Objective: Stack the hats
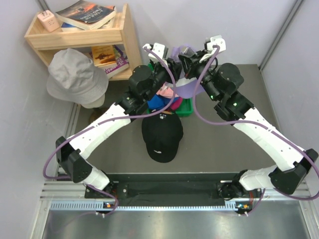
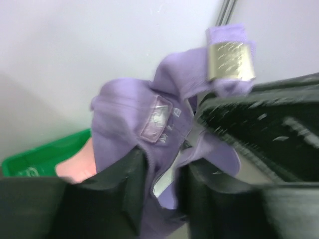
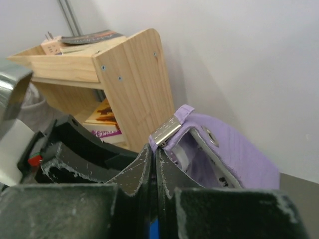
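Note:
My right gripper holds the lavender hat (image 1: 187,89) up over the green bin (image 1: 185,108). My right gripper (image 3: 155,154) is shut on its back strap just below the metal buckle (image 3: 167,130). My left gripper (image 2: 162,184) is still closing its fingers on a bunched fold of the lavender hat (image 2: 129,114) between them. The black hat (image 1: 162,134) lies on the table in front of the bin, brim toward me. Inside the bin are a pink hat (image 1: 166,92), a blue hat (image 1: 157,103) and a magenta hat (image 1: 175,103), partly hidden by the arms.
A wooden shelf (image 1: 79,35) with books stands at the back left, a grey bucket hat (image 1: 77,77) leaning against it. Walls close in behind and to the right of the bin.

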`<state>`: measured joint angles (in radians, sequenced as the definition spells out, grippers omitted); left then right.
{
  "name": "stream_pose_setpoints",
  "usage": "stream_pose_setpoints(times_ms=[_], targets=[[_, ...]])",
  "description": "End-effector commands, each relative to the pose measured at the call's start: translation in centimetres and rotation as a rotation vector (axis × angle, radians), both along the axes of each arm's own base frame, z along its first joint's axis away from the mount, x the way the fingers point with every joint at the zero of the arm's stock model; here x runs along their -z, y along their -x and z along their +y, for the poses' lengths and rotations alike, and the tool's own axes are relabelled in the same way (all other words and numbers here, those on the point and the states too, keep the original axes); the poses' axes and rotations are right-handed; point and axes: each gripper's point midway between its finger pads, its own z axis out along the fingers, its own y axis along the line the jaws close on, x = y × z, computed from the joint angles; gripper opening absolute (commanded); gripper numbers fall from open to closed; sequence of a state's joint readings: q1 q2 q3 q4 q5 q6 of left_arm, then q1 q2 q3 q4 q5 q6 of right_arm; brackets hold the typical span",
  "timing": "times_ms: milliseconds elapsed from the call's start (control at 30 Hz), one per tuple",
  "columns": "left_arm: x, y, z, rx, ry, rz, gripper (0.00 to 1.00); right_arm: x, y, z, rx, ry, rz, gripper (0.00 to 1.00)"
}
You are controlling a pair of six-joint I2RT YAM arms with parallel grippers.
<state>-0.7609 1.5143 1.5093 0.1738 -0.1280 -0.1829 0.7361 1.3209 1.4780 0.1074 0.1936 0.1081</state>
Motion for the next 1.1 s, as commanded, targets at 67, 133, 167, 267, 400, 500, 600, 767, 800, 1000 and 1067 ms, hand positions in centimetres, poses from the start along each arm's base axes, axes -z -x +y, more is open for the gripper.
stream_pose_setpoints(times_ms=[67, 133, 167, 267, 400, 500, 600, 767, 800, 1000, 1067], targets=[[-4.6, 0.8, 1.3, -0.027, 0.062, -0.126, 0.0, 0.0, 1.6, -0.2, -0.032, -0.012, 0.004, 0.0], [-5.5, 1.0, 1.7, -0.038, 0.08, -0.141, 0.0, 0.5, 1.6, -0.7, -0.018, -0.002, 0.005, 0.05], [-5.8, 1.1, 1.7, -0.041, 0.085, -0.142, 0.0, 1.5, 1.4, -0.9, -0.008, 0.01, 0.021, 0.1], [-7.1, 1.2, 1.9, -0.04, 0.108, -0.142, 0.0, 3.4, 1.2, -2.1, 0.018, 0.033, 0.034, 0.35], [-8.1, 1.1, 1.6, -0.03, 0.144, -0.116, 0.0, 5.4, 2.1, -3.8, 0.007, 0.033, 0.012, 0.85], [-9.0, 1.3, 1.5, -0.015, 0.181, -0.101, 0.0, 7.5, 2.5, -5.1, 0.03, 0.045, 0.005, 0.92], [-9.8, 1.6, 1.5, 0.001, 0.223, -0.092, 0.0, 9.6, 3.0, -6.5, 0.064, 0.031, -0.007, 0.93], [-10.5, 2.3, 1.3, 0.04, 0.269, -0.075, 0.0, 12.3, 3.3, -8.1, 0.071, -0.022, -0.034, 0.93], [-10.7, 2.5, 1.3, 0.047, 0.278, -0.073, 0.0, 12.3, 3.4, -8.3, 0.064, -0.029, -0.057, 0.93], [-11.7, 3.7, 1.3, 0.098, 0.33, -0.064, 0.0, 12.7, 4.3, -8.8, 0.035, -0.095, -0.238, 0.87], [-11.8, 3.9, 1.3, 0.108, 0.345, -0.056, 0.0, 12.8, 4.7, -8.6, 0.024, -0.099, -0.296, 0.84]])
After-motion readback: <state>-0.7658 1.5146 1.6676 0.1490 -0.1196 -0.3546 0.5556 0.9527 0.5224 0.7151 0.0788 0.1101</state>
